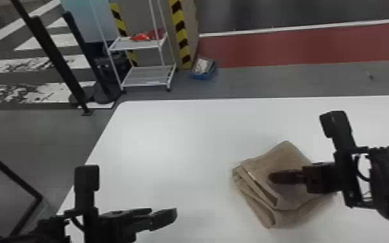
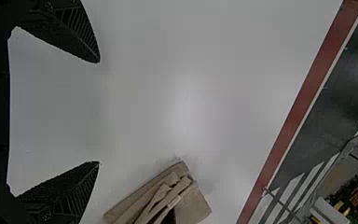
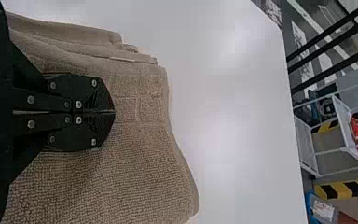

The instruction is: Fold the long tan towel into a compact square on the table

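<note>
The tan towel (image 1: 284,155) lies folded in several layers on the right half of the white table, its stacked edges facing left. Over its top layer is my right gripper (image 1: 273,177), and in the right wrist view the same gripper (image 3: 114,112) has its fingers pressed together above the terry surface (image 3: 135,177), with no cloth visible between them. My left gripper (image 1: 171,215) hangs over the table left of the towel, apart from it. In the left wrist view that gripper (image 2: 98,112) is spread wide with nothing between, and the layered towel (image 2: 193,205) lies off to one side.
The white table (image 1: 171,129) has its far edge and left edge in view. Beyond it stand a white wire cart (image 1: 148,76), black posts (image 1: 55,58) and a blue bin (image 1: 203,69) on the floor.
</note>
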Action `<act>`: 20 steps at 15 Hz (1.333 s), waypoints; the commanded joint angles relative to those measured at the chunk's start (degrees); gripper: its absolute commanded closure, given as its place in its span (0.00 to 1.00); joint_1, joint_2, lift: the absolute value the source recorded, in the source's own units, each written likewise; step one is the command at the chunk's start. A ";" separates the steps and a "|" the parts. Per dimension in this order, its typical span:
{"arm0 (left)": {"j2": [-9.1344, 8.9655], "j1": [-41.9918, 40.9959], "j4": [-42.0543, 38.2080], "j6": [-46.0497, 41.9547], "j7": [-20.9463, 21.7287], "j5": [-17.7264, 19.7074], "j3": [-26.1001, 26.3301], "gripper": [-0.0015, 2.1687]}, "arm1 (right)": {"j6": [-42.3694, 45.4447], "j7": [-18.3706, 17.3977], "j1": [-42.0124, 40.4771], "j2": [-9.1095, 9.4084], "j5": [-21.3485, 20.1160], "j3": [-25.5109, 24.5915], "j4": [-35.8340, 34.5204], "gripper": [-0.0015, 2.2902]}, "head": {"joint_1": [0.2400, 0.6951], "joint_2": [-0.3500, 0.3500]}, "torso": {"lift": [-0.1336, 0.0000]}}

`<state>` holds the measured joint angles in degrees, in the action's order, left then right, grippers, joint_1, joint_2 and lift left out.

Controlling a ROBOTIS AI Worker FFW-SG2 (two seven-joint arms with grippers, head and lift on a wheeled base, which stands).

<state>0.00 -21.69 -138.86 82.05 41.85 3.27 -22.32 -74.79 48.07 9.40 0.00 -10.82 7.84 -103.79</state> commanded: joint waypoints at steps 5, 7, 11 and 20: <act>-0.15 4.20 2.72 -5.97 -2.92 -0.02 4.21 0.09 | -7.43 7.39 -6.06 0.05 1.42 -7.31 -15.56 0.83 | 1.00 0.87 | 0.07; -0.15 7.62 6.32 -7.38 -2.74 -1.60 7.37 0.13 | -9.02 11.08 -8.70 0.05 -2.98 -8.45 -18.82 0.83 | 1.00 0.82 | 0.07; -0.15 14.92 18.63 -20.56 -3.97 -10.92 15.55 0.81 | -8.66 17.50 -11.95 -1.41 -10.18 -12.23 -22.33 0.83 | 1.00 0.67 | 0.07; -0.15 21.86 36.64 -33.57 -5.38 -17.86 20.56 0.97 | -8.14 21.54 -12.66 -5.10 -19.15 -13.55 -20.57 0.83 | 1.00 0.43 | 0.07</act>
<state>0.00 0.14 -103.34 48.55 36.21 -14.38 -1.78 -82.76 69.65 -4.10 -5.03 -28.36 -7.22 -125.76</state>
